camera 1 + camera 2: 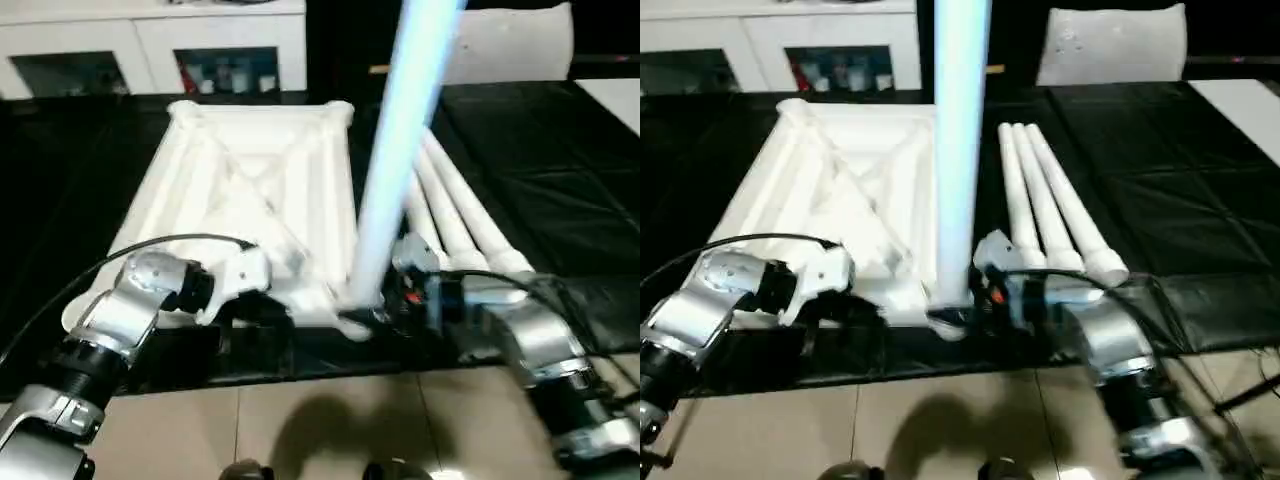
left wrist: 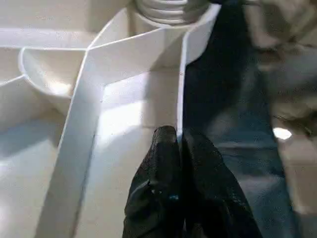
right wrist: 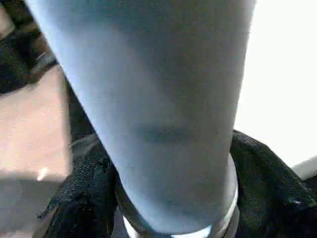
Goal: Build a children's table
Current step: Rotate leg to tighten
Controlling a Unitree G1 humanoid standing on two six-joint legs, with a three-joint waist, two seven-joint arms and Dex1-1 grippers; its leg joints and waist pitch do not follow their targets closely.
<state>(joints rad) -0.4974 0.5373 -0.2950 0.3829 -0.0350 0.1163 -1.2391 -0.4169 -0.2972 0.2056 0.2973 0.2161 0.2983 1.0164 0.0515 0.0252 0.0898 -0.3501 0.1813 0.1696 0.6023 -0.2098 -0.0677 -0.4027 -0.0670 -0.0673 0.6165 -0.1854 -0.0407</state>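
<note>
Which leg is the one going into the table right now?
Start at the upside-down white tabletop on the black mat. At its near corner, on the robot's right, one leg stands upright, gripped low down by the right tool. The other three legs lie flat side by side beyond that corner.

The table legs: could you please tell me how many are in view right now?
4: one leg stands upright at the tabletop's near corner socket, beside the right gripper; three legs lie side by side on the black mat.
</note>
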